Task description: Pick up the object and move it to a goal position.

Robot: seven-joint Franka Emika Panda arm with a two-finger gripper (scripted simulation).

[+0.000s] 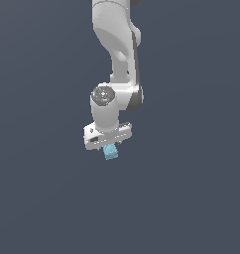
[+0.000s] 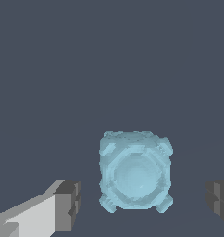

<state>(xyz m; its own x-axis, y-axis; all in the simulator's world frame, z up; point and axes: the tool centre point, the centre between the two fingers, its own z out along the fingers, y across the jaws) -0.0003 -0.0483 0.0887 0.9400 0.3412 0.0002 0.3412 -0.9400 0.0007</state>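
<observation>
White end effector spread wide, gripping nothing, hanging straight over the target. Dark grey finger pads well clear on either side. Small light-blue bumpy-edged cube directly below between them, round face up, uncontacted.

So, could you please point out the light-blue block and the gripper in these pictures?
light-blue block (image 2: 135, 172): wrist view, on its round raised face.
gripper (image 2: 141, 203): wrist view, midway between the fingertips; the jaws stand apart, clear of the block.
</observation>
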